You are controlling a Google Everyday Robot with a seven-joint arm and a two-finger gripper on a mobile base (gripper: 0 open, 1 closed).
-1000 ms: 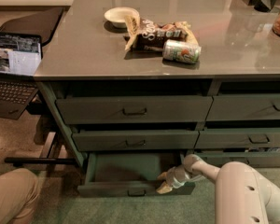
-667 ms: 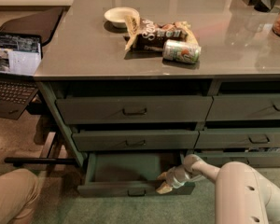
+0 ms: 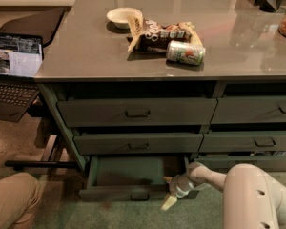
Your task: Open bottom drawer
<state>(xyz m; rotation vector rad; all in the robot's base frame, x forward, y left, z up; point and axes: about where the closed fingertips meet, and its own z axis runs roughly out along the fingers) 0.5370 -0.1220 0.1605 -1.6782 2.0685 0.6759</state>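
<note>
The robot's pale, rounded arm comes in from the near right, bends at the wrist and reaches left and downward. Its gripper sits at the right end of the wide dark-green wooden bottom drawer's front panel; it is open, not clenched there. That drawer, lowest of the left stack, stands pulled out toward the near side, its green inner floor showing. On the grey countertop a small white bowl sits beside a crumpled snack bag and a green can lying on its side.
</note>
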